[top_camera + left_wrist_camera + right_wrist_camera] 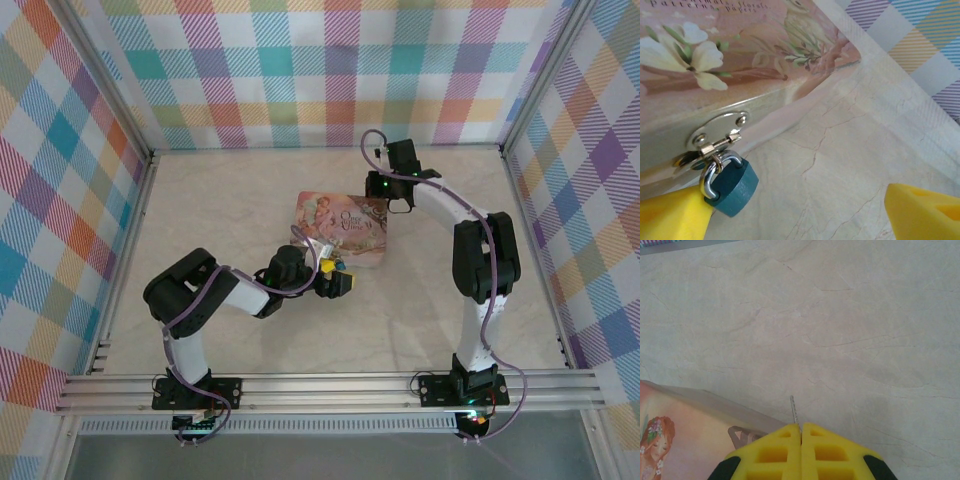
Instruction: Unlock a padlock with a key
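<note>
My left gripper stands wide apart just above the marbled bench and is clamped on nothing. Its yellow fingers sit at the two lower corners of the left wrist view. The teal padlock hangs between them, close against the finger in the lower left corner. I cannot tell whether it touches that finger. Its silver shackle is threaded through the hasp on the front wall of the pink floral box, and its body hangs tilted.

A line of small print runs across the middle of the box lid. I read "Patterns" in it and perhaps "Papers"; the rest is too blurred. In the top view the lid has a cursive title that reads "Once upon a Time".

My right gripper hovers at the far side of the box. Its fingers are pressed together on the key, whose thin metal blade pokes out edge-on from between them.
</note>
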Action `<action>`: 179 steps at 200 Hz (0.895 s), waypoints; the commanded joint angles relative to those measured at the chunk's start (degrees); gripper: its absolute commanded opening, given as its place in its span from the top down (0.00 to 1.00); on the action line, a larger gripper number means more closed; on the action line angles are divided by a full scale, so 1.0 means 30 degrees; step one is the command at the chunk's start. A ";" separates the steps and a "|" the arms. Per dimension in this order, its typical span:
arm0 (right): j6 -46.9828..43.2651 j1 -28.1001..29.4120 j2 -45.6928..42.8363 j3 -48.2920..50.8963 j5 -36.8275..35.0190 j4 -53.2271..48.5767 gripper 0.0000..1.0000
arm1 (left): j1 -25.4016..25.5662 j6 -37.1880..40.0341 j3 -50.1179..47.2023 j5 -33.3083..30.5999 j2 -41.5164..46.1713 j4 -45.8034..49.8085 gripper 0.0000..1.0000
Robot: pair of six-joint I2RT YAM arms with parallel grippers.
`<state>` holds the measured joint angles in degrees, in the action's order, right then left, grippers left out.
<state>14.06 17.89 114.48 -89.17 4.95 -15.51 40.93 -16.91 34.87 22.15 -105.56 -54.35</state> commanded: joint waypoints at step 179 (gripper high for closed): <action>0.0028 -0.1080 -0.4143 0.2831 -0.2510 0.0520 1.00 | -0.0224 -0.1416 0.1559 0.0967 -0.1347 -0.1140 0.11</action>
<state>14.09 16.25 105.32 -82.83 1.06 -14.02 40.73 -20.75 38.15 24.99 -109.14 -56.90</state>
